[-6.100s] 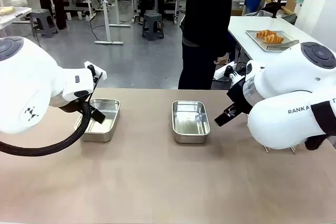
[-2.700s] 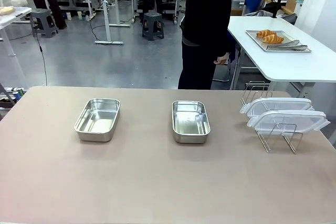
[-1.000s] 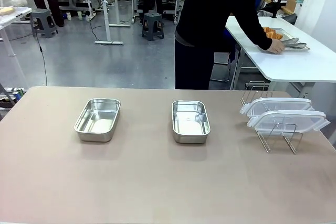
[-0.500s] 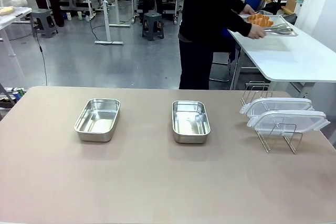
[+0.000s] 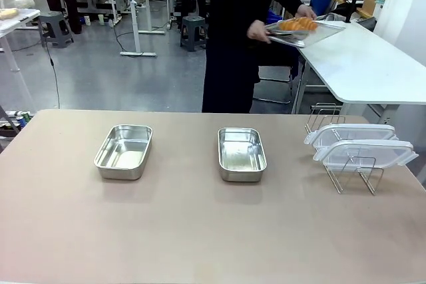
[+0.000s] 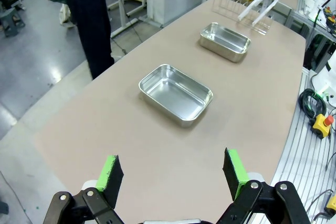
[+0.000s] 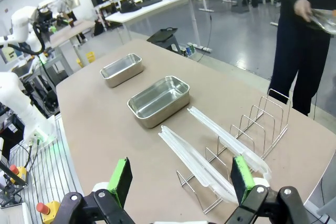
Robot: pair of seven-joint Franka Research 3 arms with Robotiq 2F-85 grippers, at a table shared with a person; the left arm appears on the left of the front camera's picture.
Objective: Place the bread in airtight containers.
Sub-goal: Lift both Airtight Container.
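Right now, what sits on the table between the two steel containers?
Nothing: the stretch of table between the left container and the right container is bare, as the front view shows; the left wrist view agrees.

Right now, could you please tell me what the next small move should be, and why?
Probably just wait, with the left gripper and right gripper open. The left container and middle container are empty, and the croissants lie on the tray that the person holds beyond the table's far edge.
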